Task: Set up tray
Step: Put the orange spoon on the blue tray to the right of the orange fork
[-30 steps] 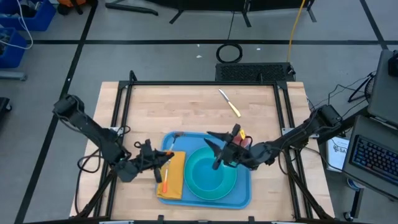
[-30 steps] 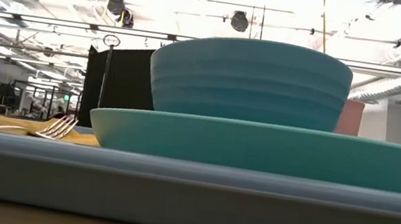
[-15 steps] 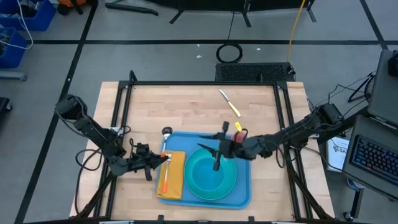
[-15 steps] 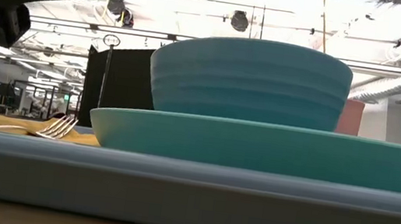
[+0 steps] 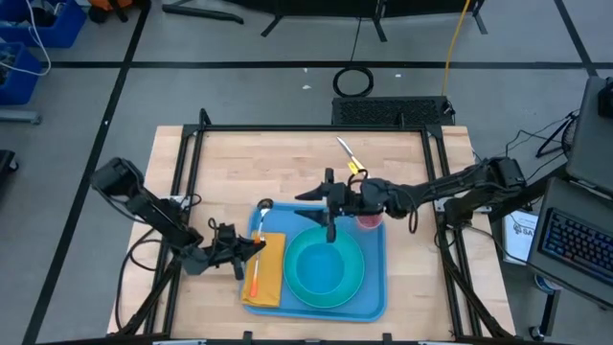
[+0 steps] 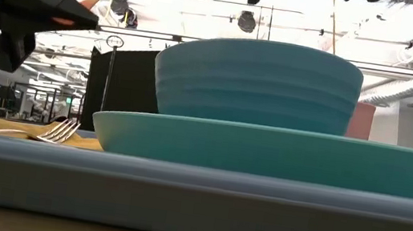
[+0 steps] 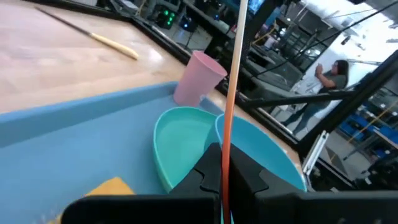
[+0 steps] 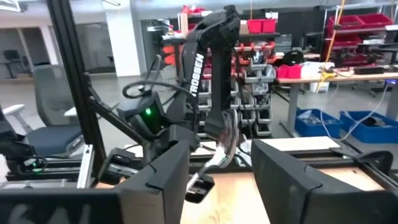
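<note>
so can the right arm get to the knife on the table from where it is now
Probably yes. The right gripper hangs open above the tray's far edge, holding nothing, and the knife lies on bare wood just beyond it. Nothing stands between them; the pink cup sits off to one side.

1. This is a robotics lab or workshop, not a home: the wooden table sits in a black metal frame on a grey floor marked with dark lines.
2. Blue storage bins and red bins on shelving fill the room behind.
3. An office chair and work desks stand nearby.
4. Ceiling-hung lights and exposed ducts show overhead.
5. A keyboard and cables lie beside the table.
6. A person stands among the racks.
</note>
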Motion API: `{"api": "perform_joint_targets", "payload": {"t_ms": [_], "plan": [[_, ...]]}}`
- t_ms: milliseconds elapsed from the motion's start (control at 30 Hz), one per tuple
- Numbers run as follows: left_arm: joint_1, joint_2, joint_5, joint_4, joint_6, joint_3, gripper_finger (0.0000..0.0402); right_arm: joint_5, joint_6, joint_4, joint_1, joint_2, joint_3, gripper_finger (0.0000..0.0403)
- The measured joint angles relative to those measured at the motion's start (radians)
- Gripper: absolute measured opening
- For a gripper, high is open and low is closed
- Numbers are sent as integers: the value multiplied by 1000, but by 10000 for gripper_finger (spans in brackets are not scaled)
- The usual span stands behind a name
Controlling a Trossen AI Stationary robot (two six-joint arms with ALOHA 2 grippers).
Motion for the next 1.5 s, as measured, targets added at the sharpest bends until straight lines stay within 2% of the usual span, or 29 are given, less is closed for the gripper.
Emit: {"api": "perform_joint_targets", "payload": {"t_ms": [333, 567, 800, 1267, 1500], "plan": [[80, 70, 158, 56, 36, 37, 6, -30, 23, 72, -1, 73, 0, 197], [94, 88, 187, 54, 56, 65, 6, -45, 40, 53, -1, 71, 0, 208], [118, 88, 253, 53, 79, 84, 7, -52, 68, 53, -8, 71, 0, 207], [125, 88, 264, 52, 80, 84, 7, -55, 68, 62, -16, 71, 0, 179], [146, 88, 302, 51, 77, 84, 6, -82, 101, 77, -23, 131, 25, 169]]}}
